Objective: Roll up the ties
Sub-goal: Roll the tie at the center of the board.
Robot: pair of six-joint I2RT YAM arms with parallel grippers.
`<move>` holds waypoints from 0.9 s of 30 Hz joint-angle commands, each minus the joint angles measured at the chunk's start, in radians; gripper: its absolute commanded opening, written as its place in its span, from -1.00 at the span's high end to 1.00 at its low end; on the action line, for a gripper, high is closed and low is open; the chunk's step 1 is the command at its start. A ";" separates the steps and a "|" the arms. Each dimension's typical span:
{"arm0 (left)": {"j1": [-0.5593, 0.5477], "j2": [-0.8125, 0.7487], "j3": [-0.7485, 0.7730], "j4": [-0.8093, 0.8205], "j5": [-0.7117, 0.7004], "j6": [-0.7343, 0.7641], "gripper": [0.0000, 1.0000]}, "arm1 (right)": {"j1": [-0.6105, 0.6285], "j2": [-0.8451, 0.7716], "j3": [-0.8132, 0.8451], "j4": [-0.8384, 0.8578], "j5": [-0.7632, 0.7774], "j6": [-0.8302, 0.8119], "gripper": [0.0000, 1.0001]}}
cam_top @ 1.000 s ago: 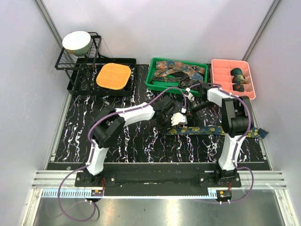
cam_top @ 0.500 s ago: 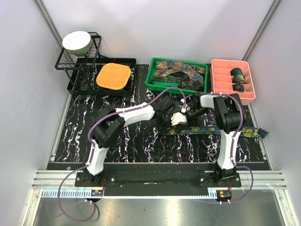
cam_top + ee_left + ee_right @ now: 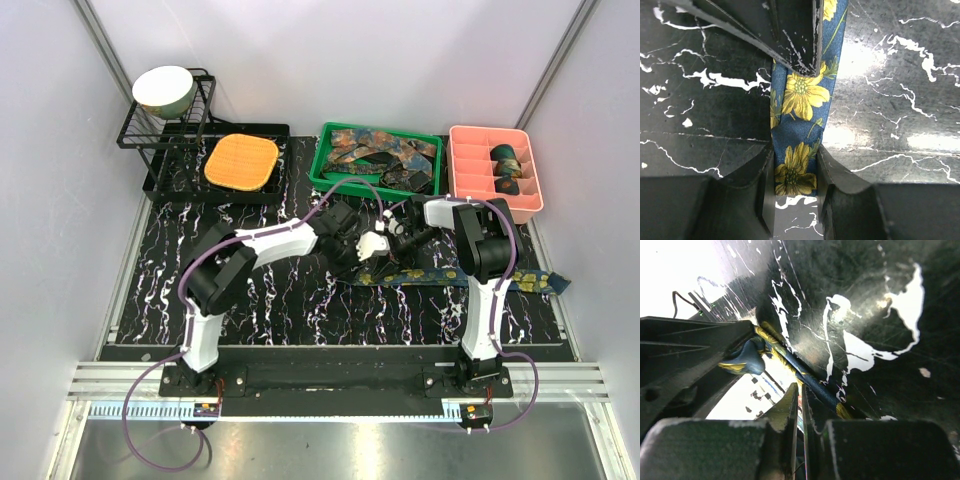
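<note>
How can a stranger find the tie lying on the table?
Start at the black marbled mat. Along its right half one tie lies flat. Unlike the heaped ties in the green tray or the rolls in the pink box, it is stretched out, blue with yellow flowers.

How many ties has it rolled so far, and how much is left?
Two rolled ties sit in the pink tray. In hand: the blue tie lies flat, not yet coiled, with the left gripper pinching its end. Left: that roll, plus the loose ties heaped in the green bin.
</note>
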 commanded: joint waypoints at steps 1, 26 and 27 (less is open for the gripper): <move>0.032 -0.099 -0.050 0.037 0.051 -0.016 0.92 | 0.000 0.067 -0.006 0.014 0.221 0.008 0.78; -0.015 0.029 -0.029 -0.121 -0.099 0.151 0.94 | -0.001 0.075 0.019 0.022 0.220 0.016 0.77; -0.018 0.038 -0.021 -0.124 -0.103 0.148 0.93 | -0.001 0.073 0.020 0.022 0.218 0.011 0.77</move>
